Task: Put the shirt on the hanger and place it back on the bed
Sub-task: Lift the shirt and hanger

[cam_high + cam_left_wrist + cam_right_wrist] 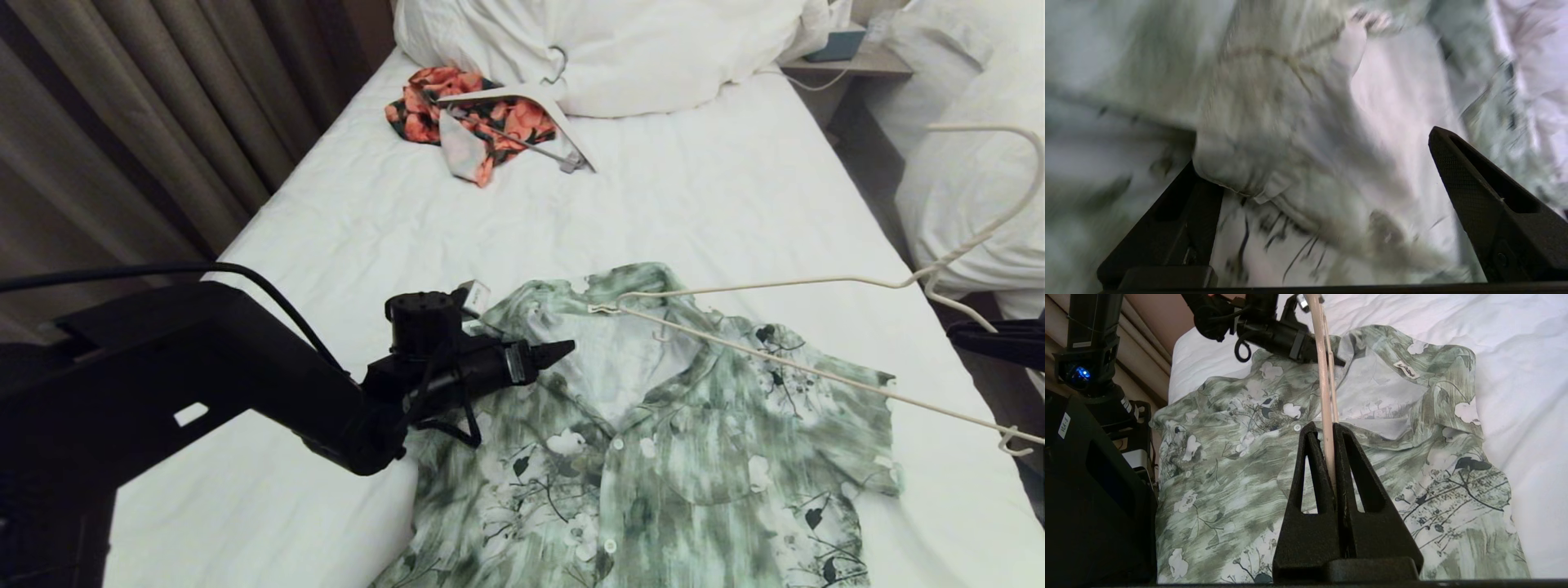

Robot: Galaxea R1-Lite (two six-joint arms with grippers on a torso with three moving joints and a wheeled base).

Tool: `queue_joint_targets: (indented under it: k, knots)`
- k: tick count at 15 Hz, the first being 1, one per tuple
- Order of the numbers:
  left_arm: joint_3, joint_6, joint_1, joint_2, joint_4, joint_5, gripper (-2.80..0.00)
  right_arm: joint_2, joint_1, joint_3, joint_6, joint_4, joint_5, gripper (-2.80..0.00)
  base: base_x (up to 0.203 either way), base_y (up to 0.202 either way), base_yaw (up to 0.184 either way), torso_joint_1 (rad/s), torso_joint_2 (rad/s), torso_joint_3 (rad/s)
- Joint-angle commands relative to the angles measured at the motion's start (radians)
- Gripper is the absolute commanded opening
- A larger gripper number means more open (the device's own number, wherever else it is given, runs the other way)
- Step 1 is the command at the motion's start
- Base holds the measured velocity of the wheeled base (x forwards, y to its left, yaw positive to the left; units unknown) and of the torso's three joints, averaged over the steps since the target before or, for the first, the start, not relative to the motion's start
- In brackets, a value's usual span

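Setting: a long bed (718, 204) under a wrinkled plain white sheet, large white pillows (620, 49) at its head, pleated brown curtains (147, 122) along my left side, and a second bed with heaped white bedding (971, 163) to my right. Near the pillows lie an orange-red floral garment (465, 110) and, on top of it, a broad flat white hanger (535, 110) with a metal hook.

The shirt (653, 441) lies flat on the sheet, front up, collar open toward the pillows: soft, thin cloth, streaked green and white, with white flowers, dark leaves and small white buttons.

The hanger (784, 327) is a thin cream wire triangle with a slim curved hook. It is held above the shirt, its far tip over the collar.

My right gripper (1331, 457) is clamped tight on the hanger's wire. My left gripper (1314, 171) stands spread wide over the collar's left side, with cloth between its fingers and nothing gripped.
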Motion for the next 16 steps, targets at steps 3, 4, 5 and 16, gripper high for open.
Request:
queue_joint_targets:
  k: [3, 4, 5, 16]
  knots:
    - [-0.007, -0.026, 0.001, -0.020, -0.011, -0.002, 0.00, 0.010, 0.001, 0.001, -0.007, 0.004, 0.009, -2.80, 0.000, 0.000, 0.000, 0.000, 0.00, 0.000]
    - [-0.007, -0.026, 0.001, -0.017, -0.011, -0.002, -2.80, 0.010, 0.001, 0.001, -0.007, 0.004, 0.008, -2.80, 0.000, 0.000, 0.000, 0.000, 0.00, 0.000]
    - [-0.009, -0.026, 0.001, -0.017, -0.012, -0.002, -2.80, 0.010, 0.001, 0.001, -0.007, 0.004, 0.008, -2.80, 0.000, 0.000, 0.000, 0.000, 0.00, 0.000]
    - [0.040, -0.022, 0.006, -0.179, 0.002, 0.010, -2.80, 0.016, 0.052, 0.009, -0.007, 0.005, 0.006, -2.80, 0.000, 0.000, 0.000, 0.000, 0.00, 0.000]
